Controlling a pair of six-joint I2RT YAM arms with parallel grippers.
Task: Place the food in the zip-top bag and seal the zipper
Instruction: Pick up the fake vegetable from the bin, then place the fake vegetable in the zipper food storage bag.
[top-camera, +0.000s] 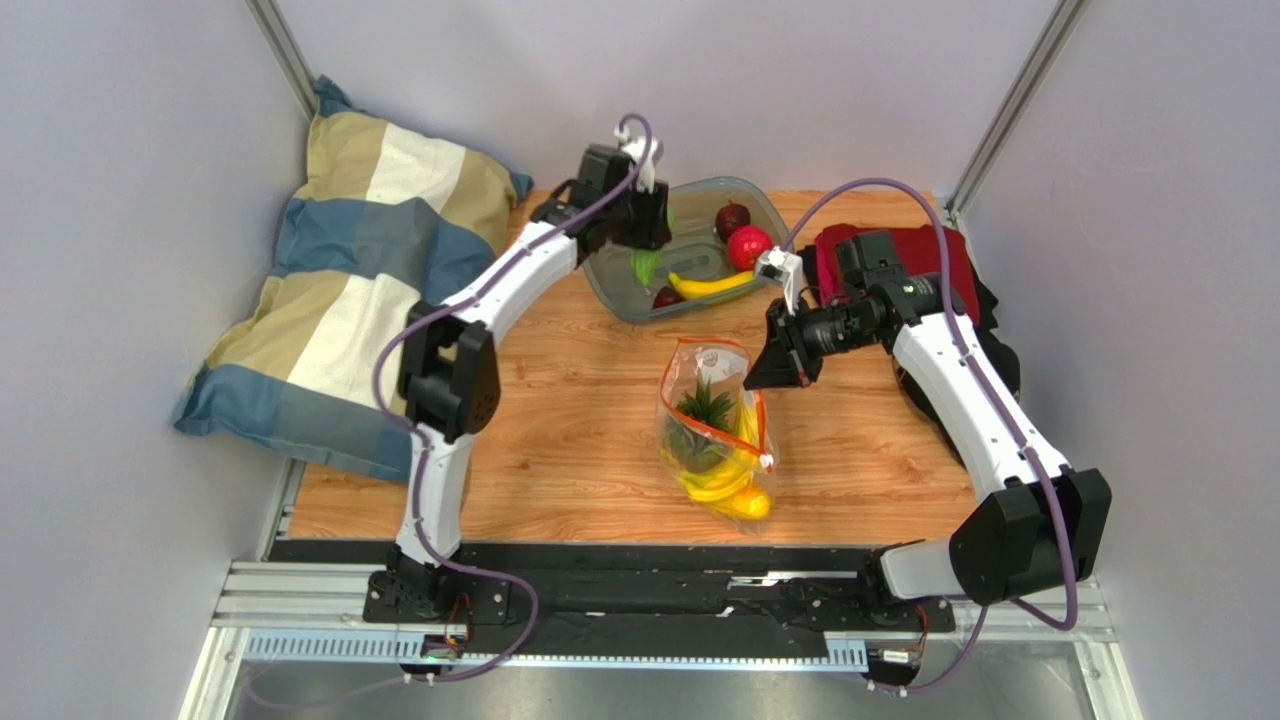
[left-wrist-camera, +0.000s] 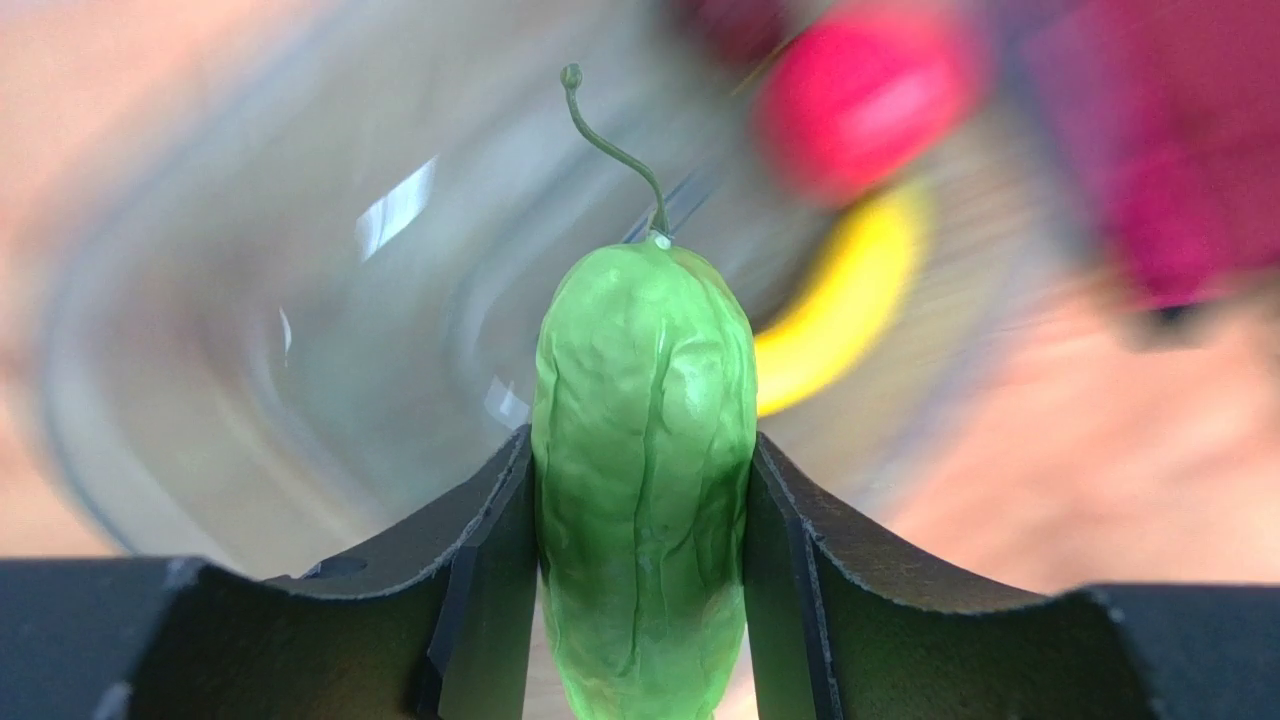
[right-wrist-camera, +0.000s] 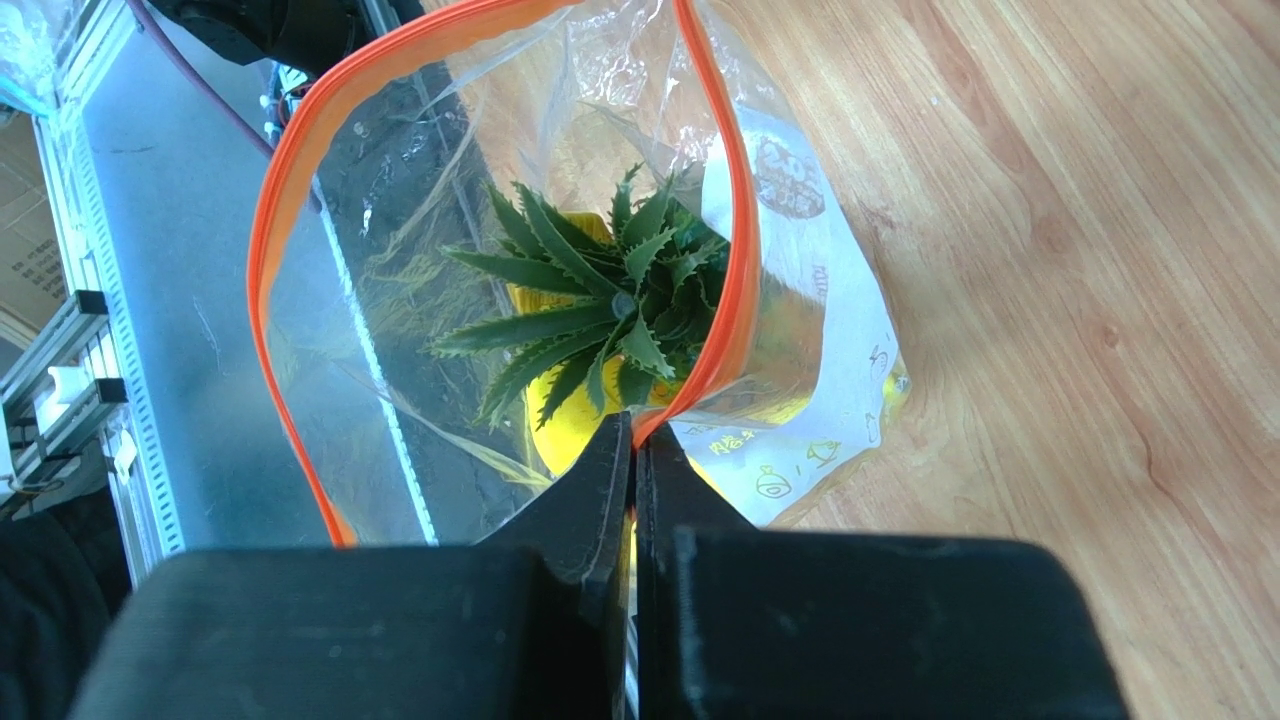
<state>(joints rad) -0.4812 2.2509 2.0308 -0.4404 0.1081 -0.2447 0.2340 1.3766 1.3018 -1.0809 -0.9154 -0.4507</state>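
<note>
My left gripper (left-wrist-camera: 639, 444) is shut on a green cucumber (left-wrist-camera: 643, 390), which stands upright between the jaws over the grey-green tray (left-wrist-camera: 301, 315). From above, that gripper (top-camera: 646, 258) hangs at the tray's left end (top-camera: 694, 203). A yellow banana (top-camera: 709, 282), a red fruit (top-camera: 748, 245) and a dark purple fruit (top-camera: 732, 218) lie in the tray. My right gripper (right-wrist-camera: 633, 435) is shut on the orange zipper (right-wrist-camera: 278, 225), holding the zip-top bag (top-camera: 714, 428) with its mouth open. A pineapple (right-wrist-camera: 609, 300) and yellow fruit (top-camera: 729, 492) are inside the bag.
A blue and cream striped pillow (top-camera: 361, 285) lies on the table's left side. A dark red cloth (top-camera: 917, 263) sits at the back right, behind the right arm. Metal rails (top-camera: 601, 600) run along the near edge.
</note>
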